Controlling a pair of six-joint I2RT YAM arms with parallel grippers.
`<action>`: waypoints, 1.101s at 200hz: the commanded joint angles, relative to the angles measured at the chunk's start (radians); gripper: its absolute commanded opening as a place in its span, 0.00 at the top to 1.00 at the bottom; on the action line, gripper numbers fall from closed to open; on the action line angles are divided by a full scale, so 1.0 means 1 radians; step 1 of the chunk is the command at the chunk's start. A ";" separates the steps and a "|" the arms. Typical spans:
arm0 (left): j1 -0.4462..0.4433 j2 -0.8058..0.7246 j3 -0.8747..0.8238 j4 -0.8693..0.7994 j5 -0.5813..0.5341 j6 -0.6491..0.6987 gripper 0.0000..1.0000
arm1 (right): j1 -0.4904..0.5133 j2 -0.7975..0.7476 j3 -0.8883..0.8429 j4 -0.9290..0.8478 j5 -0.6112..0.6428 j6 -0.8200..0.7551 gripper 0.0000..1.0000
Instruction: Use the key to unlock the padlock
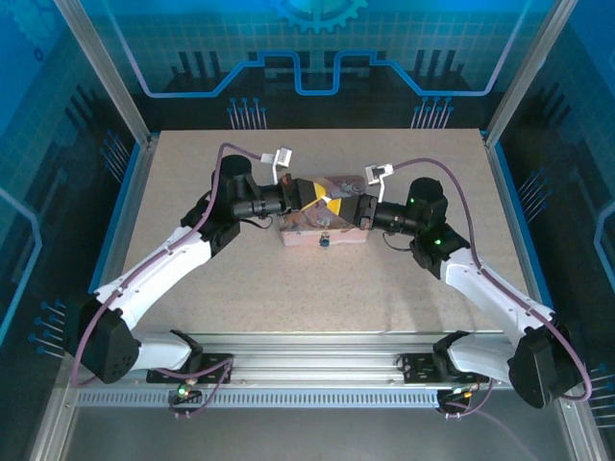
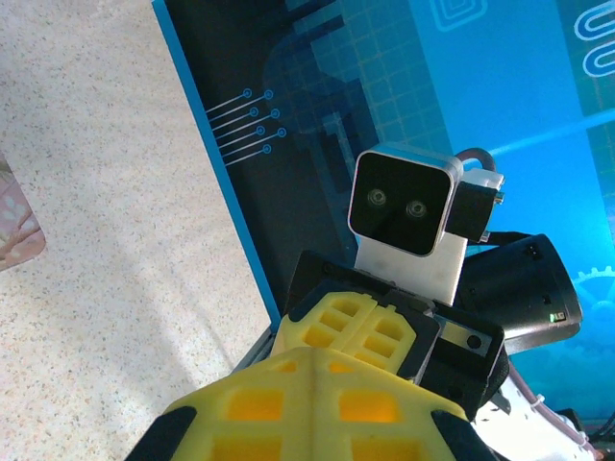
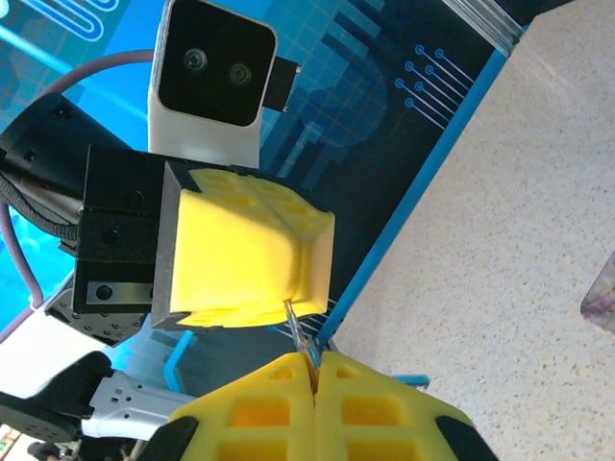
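Right wrist view: my right gripper [image 3: 314, 365] is closed on the key [image 3: 299, 329], a thin metal sliver standing out of the seam. Its far tip touches the lower edge of my left gripper [image 3: 259, 254], which is closed tight; whether it clamps the key too, I cannot tell. From above, both grippers meet over the pink tin [image 1: 348, 237] on the table [image 1: 288, 298], and the padlock [image 1: 324, 240] is a small dark speck at the tin's near edge.
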 commanded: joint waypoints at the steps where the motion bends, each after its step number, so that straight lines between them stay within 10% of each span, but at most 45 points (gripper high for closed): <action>1: -0.001 -0.031 -0.019 0.024 -0.006 0.000 1.00 | 0.013 -0.001 0.024 0.027 -0.007 -0.021 1.00; 45: 0.001 -0.034 -0.021 0.012 -0.005 0.006 1.00 | 0.010 -0.019 0.023 -0.017 0.001 -0.058 1.00; 125: 0.010 -0.111 -0.102 -0.090 -0.106 0.091 0.02 | -0.083 -0.120 0.023 -0.308 0.071 -0.196 1.00; 220: -0.166 -0.091 -0.369 0.039 -0.414 0.309 0.01 | -0.133 0.012 0.199 -0.717 0.556 -0.505 1.00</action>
